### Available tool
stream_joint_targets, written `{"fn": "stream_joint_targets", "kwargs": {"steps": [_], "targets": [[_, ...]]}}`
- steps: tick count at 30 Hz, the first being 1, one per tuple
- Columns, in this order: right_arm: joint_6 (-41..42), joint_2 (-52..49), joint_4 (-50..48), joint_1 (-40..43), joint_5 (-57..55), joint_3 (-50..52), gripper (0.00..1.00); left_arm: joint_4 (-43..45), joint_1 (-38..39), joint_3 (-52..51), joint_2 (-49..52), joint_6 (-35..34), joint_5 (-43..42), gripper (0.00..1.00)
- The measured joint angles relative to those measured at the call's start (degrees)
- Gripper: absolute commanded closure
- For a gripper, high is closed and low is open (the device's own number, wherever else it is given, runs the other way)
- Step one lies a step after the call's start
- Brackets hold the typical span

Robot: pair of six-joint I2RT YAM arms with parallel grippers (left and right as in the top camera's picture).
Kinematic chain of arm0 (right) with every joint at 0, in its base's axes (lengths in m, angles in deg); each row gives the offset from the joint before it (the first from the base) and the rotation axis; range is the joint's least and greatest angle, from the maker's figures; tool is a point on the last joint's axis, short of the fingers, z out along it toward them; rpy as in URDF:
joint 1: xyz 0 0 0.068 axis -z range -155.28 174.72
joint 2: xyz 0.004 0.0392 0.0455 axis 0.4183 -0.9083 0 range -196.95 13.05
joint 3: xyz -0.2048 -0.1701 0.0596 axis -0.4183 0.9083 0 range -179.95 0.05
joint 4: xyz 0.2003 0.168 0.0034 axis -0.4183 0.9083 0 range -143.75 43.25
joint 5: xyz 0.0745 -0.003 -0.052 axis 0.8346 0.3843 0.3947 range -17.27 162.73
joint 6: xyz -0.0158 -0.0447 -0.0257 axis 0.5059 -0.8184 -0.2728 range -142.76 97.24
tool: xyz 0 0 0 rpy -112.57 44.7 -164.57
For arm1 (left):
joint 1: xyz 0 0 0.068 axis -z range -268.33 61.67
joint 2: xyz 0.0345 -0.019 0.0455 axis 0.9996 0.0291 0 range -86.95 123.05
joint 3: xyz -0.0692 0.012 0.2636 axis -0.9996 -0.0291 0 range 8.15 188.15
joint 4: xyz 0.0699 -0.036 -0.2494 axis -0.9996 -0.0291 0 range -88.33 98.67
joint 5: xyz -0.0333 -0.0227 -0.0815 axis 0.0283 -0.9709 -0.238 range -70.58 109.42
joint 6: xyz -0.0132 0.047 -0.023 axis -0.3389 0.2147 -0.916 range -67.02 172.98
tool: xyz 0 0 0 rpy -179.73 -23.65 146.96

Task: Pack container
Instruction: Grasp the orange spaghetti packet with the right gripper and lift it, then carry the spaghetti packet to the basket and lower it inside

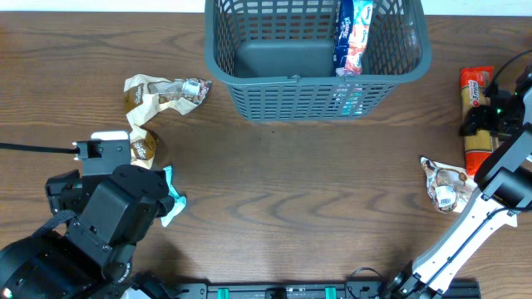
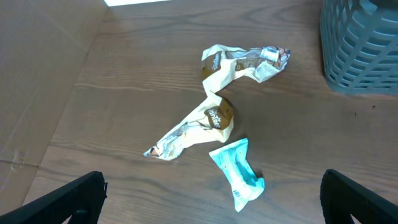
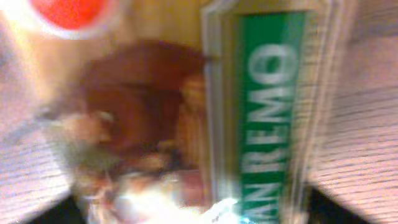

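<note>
The container (image 1: 249, 98) is a large dark grey slotted basket at the far middle of the table, with a blue, white and red snack packet (image 1: 351, 33) standing inside. My left gripper (image 2: 211, 208) is open and hovers high above the table, well away from a teal packet (image 2: 239, 173), which also shows in the overhead view (image 1: 173, 199). My right gripper (image 3: 193, 214) is pressed down over a long orange packet (image 1: 474, 91) with a green label (image 3: 270, 106). Its dark fingers show wide apart on either side of the packet. That view is blurred.
Crumpled cream and brown wrappers (image 1: 158, 95) lie left of the basket and also show in the left wrist view (image 2: 214, 109). Another crumpled wrapper (image 1: 445, 187) lies near my right arm. A basket corner (image 2: 360, 43) shows at the left wrist view's upper right.
</note>
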Motion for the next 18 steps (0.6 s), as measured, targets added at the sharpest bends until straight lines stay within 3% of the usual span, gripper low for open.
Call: {"fn": "stream_joint_targets", "kwargs": {"steps": [2, 11, 18], "targets": [[0.68, 0.11, -0.22, 0.0, 0.15, 0.0, 0.99, 0.02, 0.0, 0.0, 0.0, 0.0, 0.0, 0.01], [5.88, 1.68, -0.26, 0.04, 0.15, -0.61, 0.99, 0.04, 0.0, 0.0, 0.0, 0.0, 0.0, 0.01], [9.77, -0.13, 5.62, -0.37, 2.95, -8.41, 0.99, 0.09, 0.0, 0.02, 0.0, 0.0, 0.0, 0.01]]}}
